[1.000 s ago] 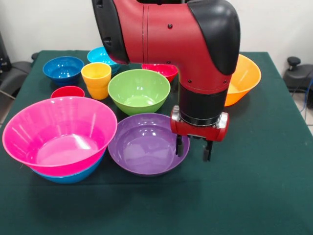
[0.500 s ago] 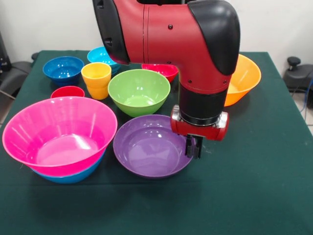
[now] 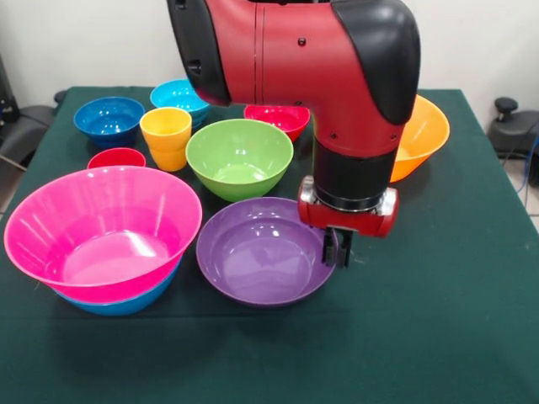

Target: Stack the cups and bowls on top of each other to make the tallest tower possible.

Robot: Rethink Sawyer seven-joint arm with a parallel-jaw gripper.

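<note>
From my remote seat, working off the front view alone, I saw the red and black arm (image 3: pixel 337 93) coming down from the top of the picture over the middle of the green-clothed table (image 3: pixel 455 320). Its gripper (image 3: pixel 338 247) was clenched on the rim of the purple bowl (image 3: pixel 263 251), the two fingers drawn close together at the bowl's edge on the picture's right side. I could not tell whether that bowl sat flat on the cloth or was tipped slightly.

To the picture's left, the large pink bowl (image 3: pixel 101 229) sat nested in a blue bowl (image 3: pixel 126 301), of which only the lower edge showed beneath it. That pair was the only stack I could make out. The green bowl (image 3: pixel 239 156) stood upright just behind the purple one, close to it but apart as far as I could judge. The orange bowl (image 3: pixel 421 135) lay partly hidden behind the arm, upright with its opening facing up.

Farther back, the yellow-orange cup (image 3: pixel 166 137) stood upright just beside the green bowl, and the red cup (image 3: pixel 116 157) showed its rim right behind the pink bowl. The dark blue bowl (image 3: pixel 109 118) sat near the far left corner, the light blue bowl (image 3: pixel 178 94) next to it, and the small red bowl (image 3: pixel 278 120) peeked out behind the green bowl, partly covered by the arm.
</note>
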